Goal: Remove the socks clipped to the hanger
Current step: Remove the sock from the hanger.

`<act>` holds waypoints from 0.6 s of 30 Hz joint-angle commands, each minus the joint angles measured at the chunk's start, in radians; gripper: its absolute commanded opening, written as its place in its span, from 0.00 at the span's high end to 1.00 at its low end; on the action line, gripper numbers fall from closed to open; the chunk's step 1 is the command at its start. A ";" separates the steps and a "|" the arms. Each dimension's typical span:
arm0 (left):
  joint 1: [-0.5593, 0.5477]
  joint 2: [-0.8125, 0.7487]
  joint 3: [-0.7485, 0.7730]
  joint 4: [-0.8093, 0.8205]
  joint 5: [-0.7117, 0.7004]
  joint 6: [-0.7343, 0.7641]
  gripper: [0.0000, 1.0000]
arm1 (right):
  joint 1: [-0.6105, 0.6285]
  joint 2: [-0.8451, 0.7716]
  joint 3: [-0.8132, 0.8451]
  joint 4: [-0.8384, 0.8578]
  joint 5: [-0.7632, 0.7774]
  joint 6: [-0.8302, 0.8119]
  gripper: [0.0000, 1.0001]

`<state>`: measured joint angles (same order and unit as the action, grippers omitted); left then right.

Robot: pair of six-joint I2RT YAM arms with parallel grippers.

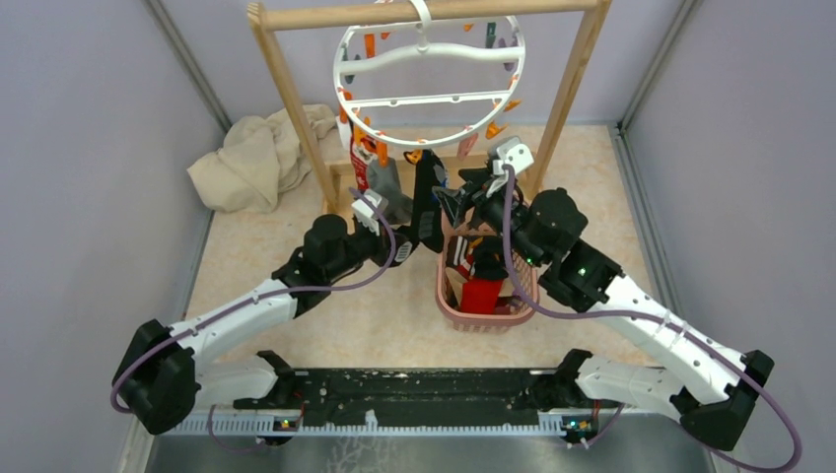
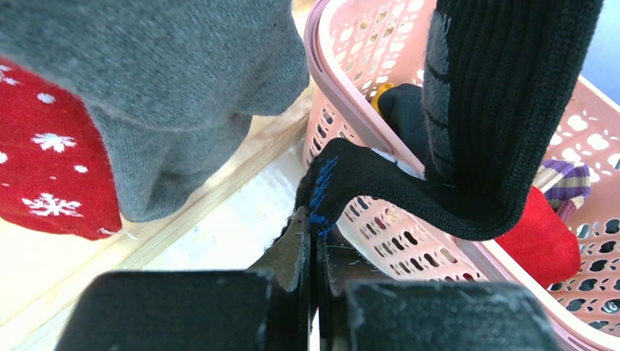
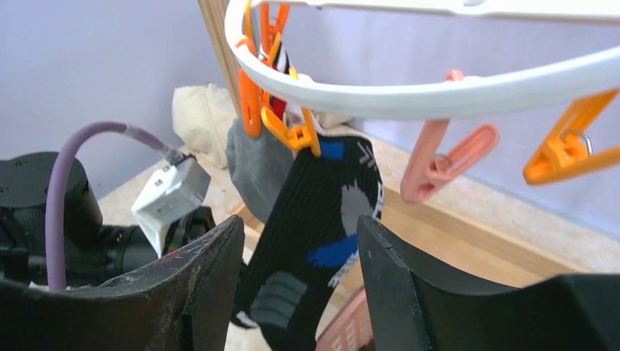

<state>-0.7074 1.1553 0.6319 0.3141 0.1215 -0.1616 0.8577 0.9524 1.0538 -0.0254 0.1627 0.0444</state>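
Black knit sock (image 3: 322,219) hangs by an orange clip (image 3: 292,135) on the round white plastic hanger (image 3: 409,95).
We find left gripper (image 2: 313,227) pinching its toe, right gripper (image 3: 298,223) open just short of it.

The left arm (image 1: 237,315) reaches forward and inward. The left gripper (image 2: 313,223) has its jaws pressed together, pinching the toe of the black sock (image 2: 504,110) at their tips. The right arm (image 1: 651,325) angles inward too, and the right gripper (image 3: 298,223) holds its jaws spread wide, the sock just ahead of the gap.
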 commanded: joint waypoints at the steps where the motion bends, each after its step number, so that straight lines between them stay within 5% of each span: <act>1: -0.013 -0.033 0.041 -0.018 -0.004 0.010 1.00 | 0.017 0.033 0.004 0.172 -0.033 -0.035 0.41; 18: -0.056 -0.071 0.116 -0.101 -0.004 0.013 1.00 | 0.017 0.065 -0.062 0.342 -0.124 -0.075 0.34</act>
<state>-0.7517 1.1126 0.6983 0.2302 0.1192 -0.1593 0.8577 1.0103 1.0103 0.2031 0.0517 0.0090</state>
